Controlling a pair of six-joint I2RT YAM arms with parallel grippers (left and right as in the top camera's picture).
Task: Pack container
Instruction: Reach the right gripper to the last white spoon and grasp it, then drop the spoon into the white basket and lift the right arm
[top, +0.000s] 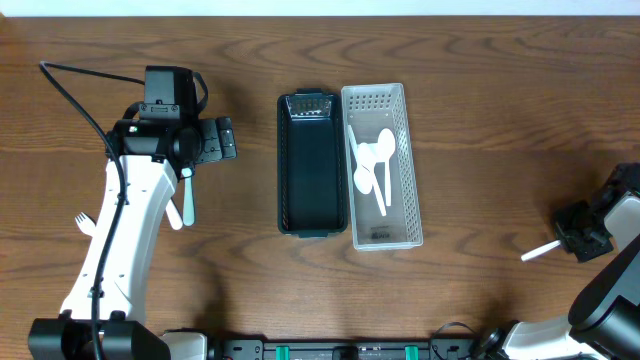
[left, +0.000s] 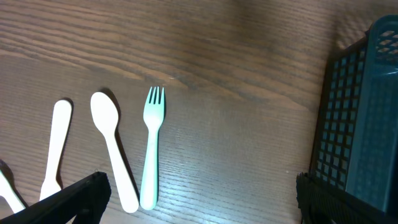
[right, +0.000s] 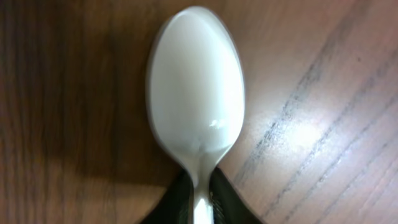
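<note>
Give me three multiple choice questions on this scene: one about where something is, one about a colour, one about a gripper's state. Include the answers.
1. In the overhead view, the white basket lies:
A) right of the dark basket
B) left of it
C) inside it

2. The spoon in the right gripper is:
A) red
B) white
C) black

3. The left gripper is:
A) shut on a fork
B) shut on a spoon
C) open

Answers:
1 A, the two baskets stand side by side.
2 B, the right wrist view shows its white bowl.
3 C, its fingers stand wide apart, gripping nothing.
</note>
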